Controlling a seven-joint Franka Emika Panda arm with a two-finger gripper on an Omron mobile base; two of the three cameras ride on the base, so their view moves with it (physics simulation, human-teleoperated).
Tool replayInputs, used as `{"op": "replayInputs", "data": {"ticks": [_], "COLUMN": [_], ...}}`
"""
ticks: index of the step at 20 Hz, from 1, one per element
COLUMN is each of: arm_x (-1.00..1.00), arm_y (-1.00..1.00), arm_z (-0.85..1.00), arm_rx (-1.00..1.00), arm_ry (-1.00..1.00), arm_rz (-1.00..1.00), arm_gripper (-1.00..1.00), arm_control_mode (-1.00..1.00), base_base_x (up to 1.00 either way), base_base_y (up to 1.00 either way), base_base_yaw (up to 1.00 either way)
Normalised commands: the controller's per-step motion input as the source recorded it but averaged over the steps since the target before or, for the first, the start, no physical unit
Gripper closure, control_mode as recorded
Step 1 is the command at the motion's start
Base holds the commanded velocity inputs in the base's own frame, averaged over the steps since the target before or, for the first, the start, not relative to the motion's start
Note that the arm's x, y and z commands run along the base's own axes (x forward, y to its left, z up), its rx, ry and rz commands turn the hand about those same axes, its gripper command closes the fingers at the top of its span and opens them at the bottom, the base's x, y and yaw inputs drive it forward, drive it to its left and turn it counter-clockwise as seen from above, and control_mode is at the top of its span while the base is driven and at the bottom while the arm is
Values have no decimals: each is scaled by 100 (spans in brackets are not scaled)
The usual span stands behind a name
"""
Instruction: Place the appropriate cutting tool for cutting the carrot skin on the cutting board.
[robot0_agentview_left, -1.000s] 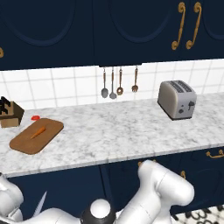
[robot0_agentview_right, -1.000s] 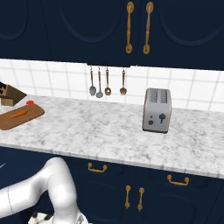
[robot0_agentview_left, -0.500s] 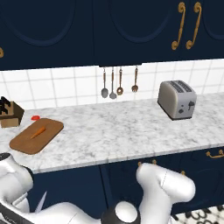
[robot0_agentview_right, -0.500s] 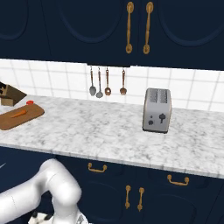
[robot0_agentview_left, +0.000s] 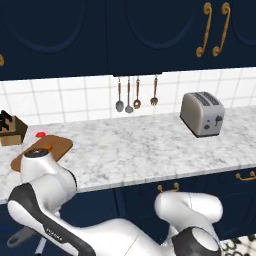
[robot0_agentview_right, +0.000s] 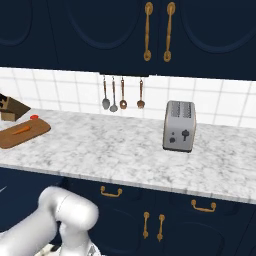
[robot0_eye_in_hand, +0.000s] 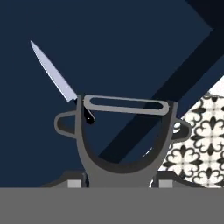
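A: Counter status?
B: Marble counter (robot0_agentview_right: 125, 155), cutting board (robot0_agentview_right: 22, 135) at its left end, carrot (robot0_agentview_right: 21, 129) lying on it.
A: Gripper?
B: Gripper (robot0_eye_in_hand: 124, 181) pinched on the grey peeler (robot0_eye_in_hand: 124, 131), forked head up. Knife (robot0_eye_in_hand: 59, 78) behind it, blade pointing away.

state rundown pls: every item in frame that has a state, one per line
gripper: shut on the peeler
peeler: held, head up in the hand view, off the board
knife: behind the peeler in the hand view, support unclear
carrot: lying on the cutting board
cutting board: flat on the counter, no tool on it
toaster: upright, slots look empty
lower cabinet doors: closed
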Motion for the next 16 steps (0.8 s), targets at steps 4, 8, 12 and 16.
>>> {"op": "replayInputs", "data": {"ticks": [4, 8, 12, 16], "arm_x": [0, 34, 61, 67], "arm_y": [-98, -94, -85, -59], "arm_z": [90, 54, 8, 0], "arm_rx": [5, 6, 3, 0], "arm_ry": [0, 0, -1, -2], "arm_rz": [-12, -8, -7, -5], "arm_gripper": [100, 100, 100, 100], "arm_control_mode": [-100, -100, -100, -100], "base_base_x": [0, 0, 0, 0], "base_base_y": [0, 0, 0, 0], "base_base_yaw": [0, 0, 0, 0]}}
